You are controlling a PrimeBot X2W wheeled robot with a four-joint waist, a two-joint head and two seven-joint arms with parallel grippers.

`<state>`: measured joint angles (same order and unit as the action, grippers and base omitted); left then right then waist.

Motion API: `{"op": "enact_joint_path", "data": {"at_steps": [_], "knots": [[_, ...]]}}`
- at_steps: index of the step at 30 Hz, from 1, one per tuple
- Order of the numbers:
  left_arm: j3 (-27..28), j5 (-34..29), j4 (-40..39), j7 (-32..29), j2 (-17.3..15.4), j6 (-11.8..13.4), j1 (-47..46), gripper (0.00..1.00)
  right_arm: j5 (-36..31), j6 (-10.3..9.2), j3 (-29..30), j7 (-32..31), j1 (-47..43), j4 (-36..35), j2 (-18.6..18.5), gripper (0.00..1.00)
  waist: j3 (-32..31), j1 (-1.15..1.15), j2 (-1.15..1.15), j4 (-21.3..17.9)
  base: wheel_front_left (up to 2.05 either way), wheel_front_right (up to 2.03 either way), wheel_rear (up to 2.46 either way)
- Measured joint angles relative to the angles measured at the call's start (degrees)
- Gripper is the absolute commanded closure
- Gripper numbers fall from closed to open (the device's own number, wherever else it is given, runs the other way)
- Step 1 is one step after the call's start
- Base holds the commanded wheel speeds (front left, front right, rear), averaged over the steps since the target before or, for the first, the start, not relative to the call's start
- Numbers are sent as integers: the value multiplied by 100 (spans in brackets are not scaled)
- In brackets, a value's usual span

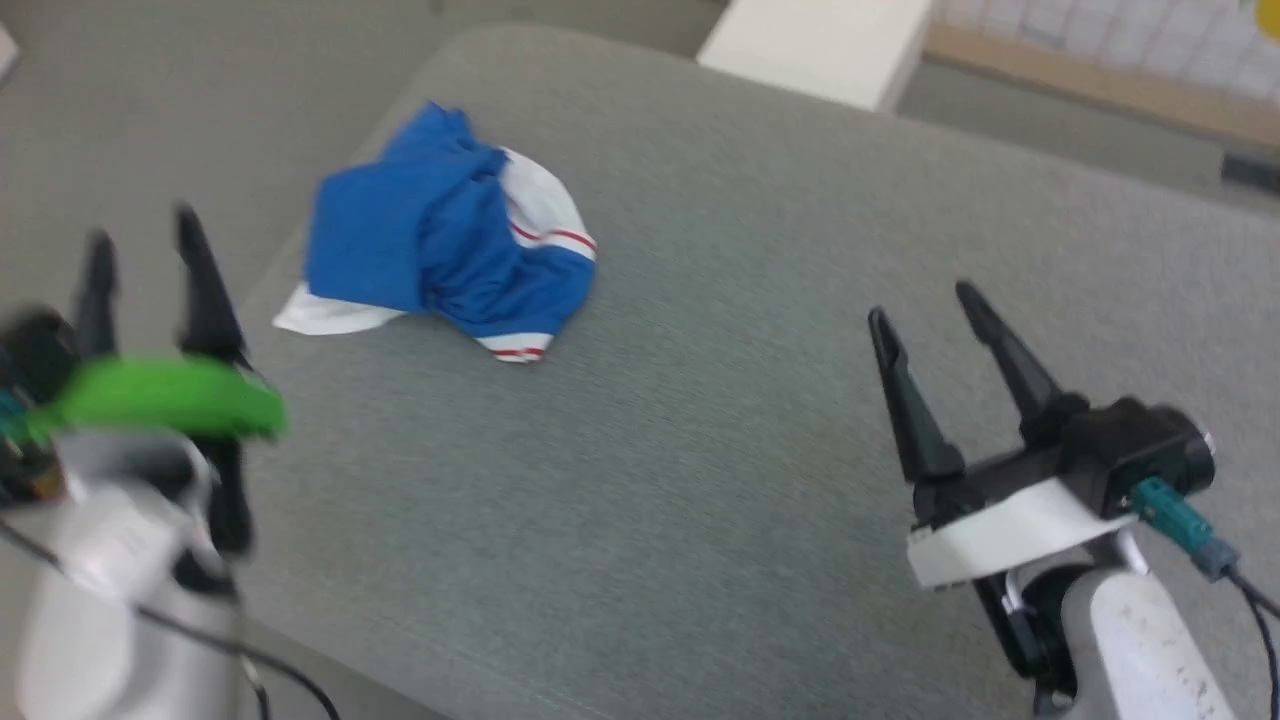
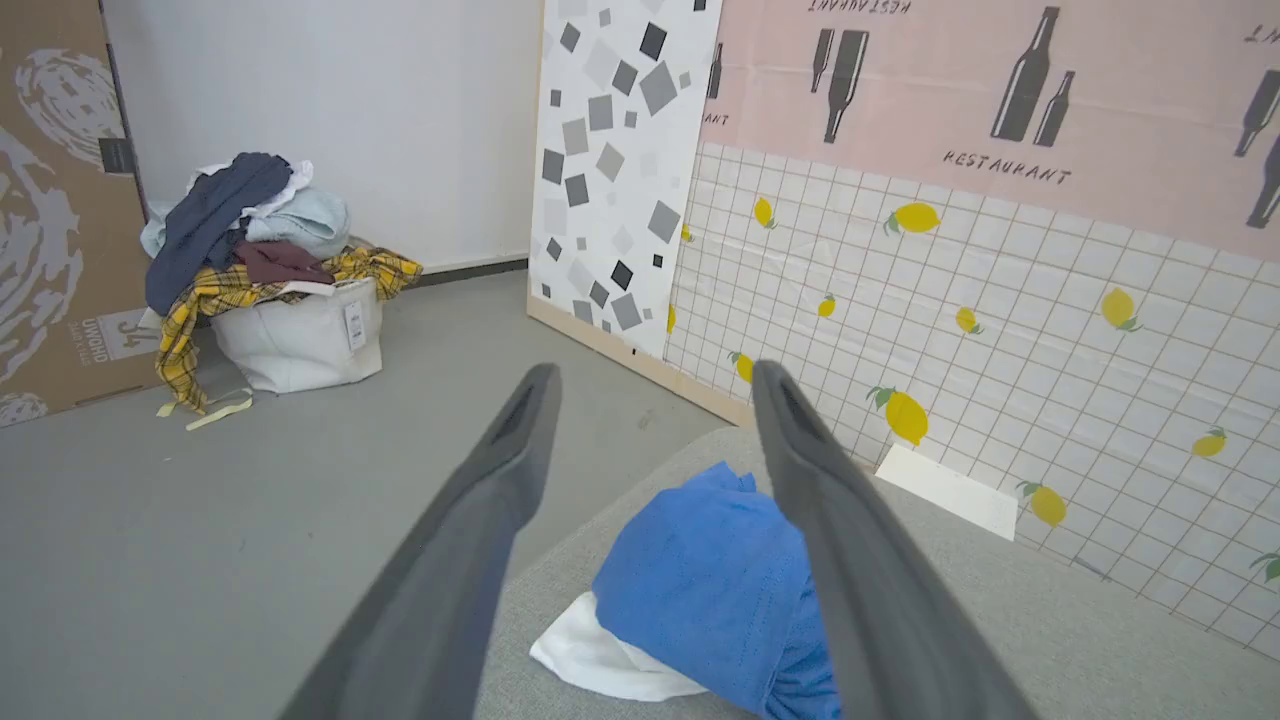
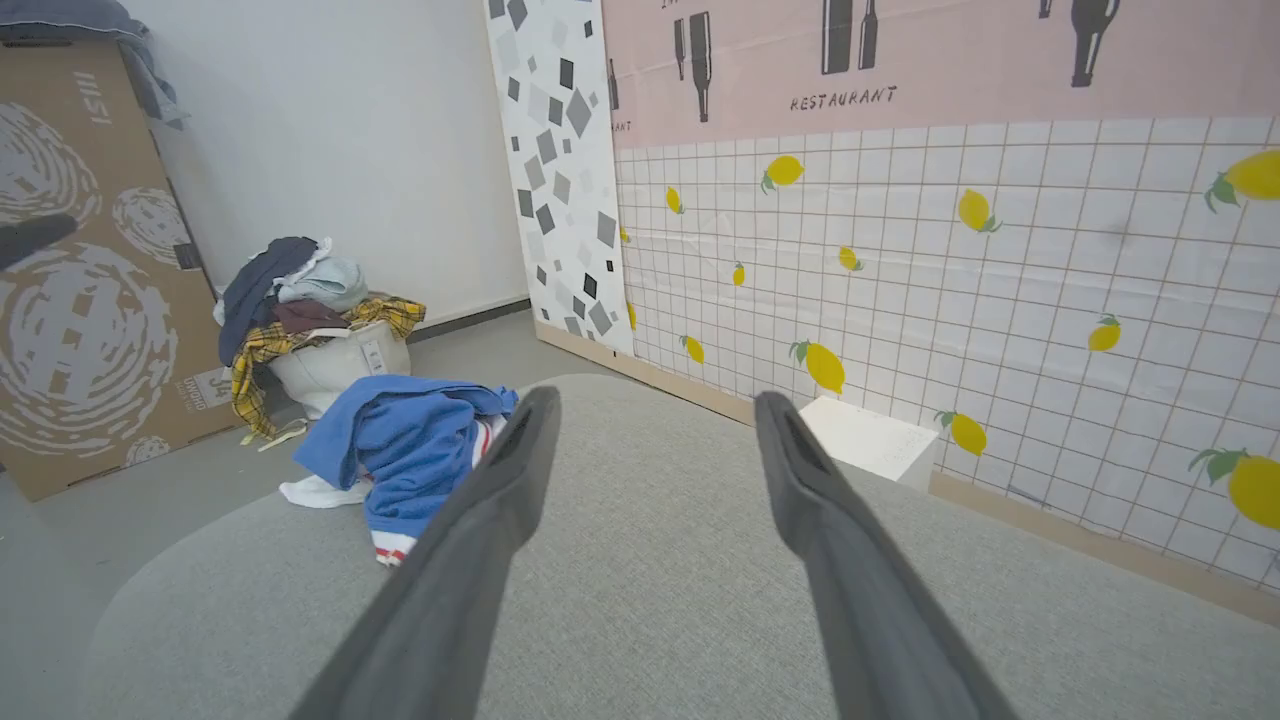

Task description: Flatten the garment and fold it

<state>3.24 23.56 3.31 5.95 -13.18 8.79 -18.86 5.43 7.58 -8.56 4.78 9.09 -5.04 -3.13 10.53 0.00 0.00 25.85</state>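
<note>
**A:** How are the two grippers found?

**B:** The left gripper (image 1: 143,232) is seen at the lower left of the head view, blurred, with its two dark fingers spread apart and nothing held between them. The right gripper (image 1: 922,304) is seen at the lower right, likewise spread wide and empty, over the grey fabric-covered table (image 1: 700,480).

**A:** Where is the garment placed relative to them?

**B:** The garment (image 1: 440,245) is crumpled in a heap near the table's rounded left corner, beyond the left gripper and a little toward the middle. No contact with the fingers is seen. In the left wrist view it is framed low between the fingers and partly covered by one of them. It is well apart from the right gripper, off to the left and farther out.

**A:** How is it lying?

**B:** Blue fabric is bunched on top. A white sleeve with thin red stripes is turned up on one side, and a white flap is spread flat on the table at the heap's near left edge.

**A:** What is seen farther off?

**B:** A white block (image 1: 820,45) is set past the table's far edge, with a lemon-patterned wall panel (image 2: 1000,350) behind it. A white basket (image 2: 300,345) heaped with clothes is placed in the corner beside a cardboard box (image 2: 50,220).
</note>
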Motion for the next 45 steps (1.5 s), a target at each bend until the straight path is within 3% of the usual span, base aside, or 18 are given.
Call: {"op": "enact_joint_path", "data": {"at_steps": [6,12,17,21,24,25,26,27,30,34,39,45], "knots": [[226,538,645,-1173,-571,-230,-1310,0,7,0,86,87,397,-75,-68,0,726,1,0,-535,0,0,0],[434,1098,1073,-2643,-982,-164,-1809,0,30,0,111,288,554,30,-89,0,1363,1,0,-1175,0,0,0],[604,1405,1269,-3834,-1158,288,-1729,0,101,0,109,446,658,182,-71,0,1782,1,0,-1687,0,0,0],[684,1389,1278,-4629,-1276,943,-1292,0,127,0,127,535,666,358,-42,0,2022,1,0,-2063,0,0,0],[711,1321,1028,-5011,-1473,1252,-1034,0,129,0,146,584,666,465,-26,0,2103,0,0,-2289,0,0,0],[698,1296,933,-5125,-1555,1306,-954,46,127,0,162,592,665,499,-22,0,2108,0,0,-2353,0,0,0],[671,1238,835,-5180,-1638,1316,-855,67,127,0,172,605,661,530,-20,0,2088,1,0,-2398,0,0,0],[652,1166,773,-5175,-1682,1317,-770,100,129,0,186,616,654,558,-18,0,2057,1,0,-2423,0,0,0],[578,924,631,-4893,-1740,1301,-425,100,130,0,218,656,600,652,-8,0,1905,0,0,-2494,0,0,0],[545,570,534,-3995,-1748,1225,-138,100,169,0,237,670,410,816,8,0,1587,1,0,-2563,0,0,0],[521,282,430,-2797,-1951,783,-199,100,240,0,361,683,125,895,11,0,1008,0,0,-2593,0,0,0],[93,-93,114,-1557,-2041,322,-964,100,374,0,489,675,-214,913,15,0,239,0,0,-2566,0,0,0]]}}
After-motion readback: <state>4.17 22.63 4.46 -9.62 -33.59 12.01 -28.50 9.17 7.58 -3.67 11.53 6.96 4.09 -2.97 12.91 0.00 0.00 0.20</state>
